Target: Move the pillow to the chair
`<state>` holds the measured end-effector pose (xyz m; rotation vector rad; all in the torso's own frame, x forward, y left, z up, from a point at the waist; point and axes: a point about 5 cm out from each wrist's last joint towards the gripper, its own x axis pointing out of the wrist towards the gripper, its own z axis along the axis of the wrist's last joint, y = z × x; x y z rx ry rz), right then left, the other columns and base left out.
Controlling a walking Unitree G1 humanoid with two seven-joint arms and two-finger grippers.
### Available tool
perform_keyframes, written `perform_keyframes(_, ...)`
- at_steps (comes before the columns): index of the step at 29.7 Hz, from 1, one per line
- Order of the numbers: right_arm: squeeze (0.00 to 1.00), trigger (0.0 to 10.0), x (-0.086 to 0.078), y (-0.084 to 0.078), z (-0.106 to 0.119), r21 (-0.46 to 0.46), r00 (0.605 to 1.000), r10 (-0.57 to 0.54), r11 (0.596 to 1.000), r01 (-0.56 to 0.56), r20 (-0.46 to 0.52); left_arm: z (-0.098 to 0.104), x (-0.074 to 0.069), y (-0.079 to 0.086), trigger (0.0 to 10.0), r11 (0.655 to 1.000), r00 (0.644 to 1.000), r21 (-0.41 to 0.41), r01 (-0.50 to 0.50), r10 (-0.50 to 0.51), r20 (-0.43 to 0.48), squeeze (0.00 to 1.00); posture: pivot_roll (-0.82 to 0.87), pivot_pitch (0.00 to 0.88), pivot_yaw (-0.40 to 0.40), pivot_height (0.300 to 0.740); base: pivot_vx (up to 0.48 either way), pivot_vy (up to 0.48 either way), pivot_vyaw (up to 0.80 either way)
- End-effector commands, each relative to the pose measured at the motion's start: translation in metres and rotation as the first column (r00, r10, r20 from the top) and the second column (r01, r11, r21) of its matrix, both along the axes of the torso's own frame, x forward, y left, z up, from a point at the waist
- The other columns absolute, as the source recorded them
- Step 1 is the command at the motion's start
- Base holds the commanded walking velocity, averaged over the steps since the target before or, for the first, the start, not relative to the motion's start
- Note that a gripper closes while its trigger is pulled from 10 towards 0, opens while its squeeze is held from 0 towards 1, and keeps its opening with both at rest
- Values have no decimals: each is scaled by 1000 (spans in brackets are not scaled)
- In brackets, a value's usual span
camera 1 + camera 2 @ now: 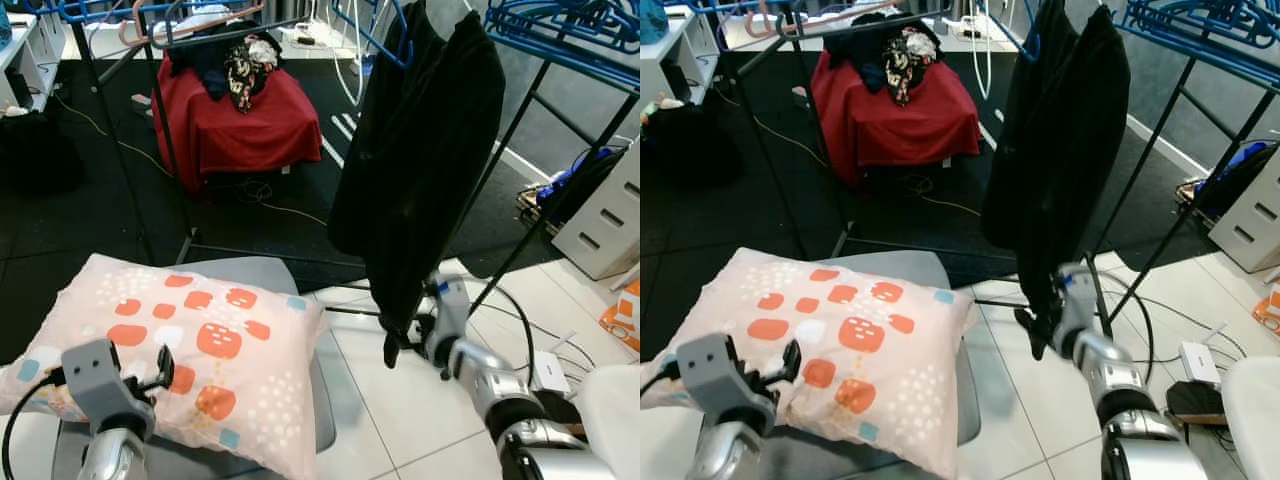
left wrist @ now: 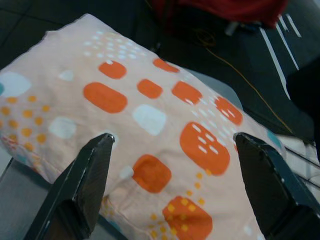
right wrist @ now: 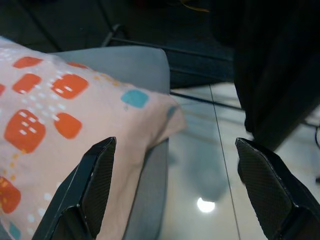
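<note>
You saw the pillow (image 1: pixel 190 350) lying flat on the grey chair (image 3: pixel 130 65) seat, covering most of it. Your left tool (image 2: pixel 175 187) hovered just above the pillow's near edge, its fingers spread wide with nothing between them. Your right tool (image 3: pixel 177 192) was beside the pillow's corner, fingers also wide apart and empty, close beneath the hanging black garment (image 1: pixel 420 150).

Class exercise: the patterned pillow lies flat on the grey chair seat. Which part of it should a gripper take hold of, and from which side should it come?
Probably the pillow's corner nearest the right gripper, which overhangs the grey chair seat's edge. The pillow lies flat and wide, so its middle offers little to pinch, while a thin, free corner fits between open fingers. Come in from the robot's right, level with the seat.
</note>
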<state>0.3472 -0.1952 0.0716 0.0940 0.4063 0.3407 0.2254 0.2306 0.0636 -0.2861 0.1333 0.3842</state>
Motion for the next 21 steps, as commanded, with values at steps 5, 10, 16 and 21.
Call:
perform_keyframes(5,0,10000,5,7,5,-35,998,59,998,-59,-13,0,6,6,10000,986,995,-134,-98,96,-20,0,-70,59,-127,720,0,0,0)
perform_keyframes(10,0,10000,12,10,16,-36,997,72,997,-71,13,4,10,14,10000,984,991,-125,-127,120,-62,0,-70,60,-128,705,0,0,0)
perform_keyframes(16,0,10000,15,11,20,-40,996,90,995,-89,19,-4,7,18,10000,974,980,-168,-154,129,-152,0,-69,66,-130,685,0,0,0)
perform_keyframes(21,0,10000,14,11,21,-60,993,117,992,-116,19,-25,0,12,10000,933,959,-304,-195,116,-260,0,-80,76,-128,660,0,0,0)
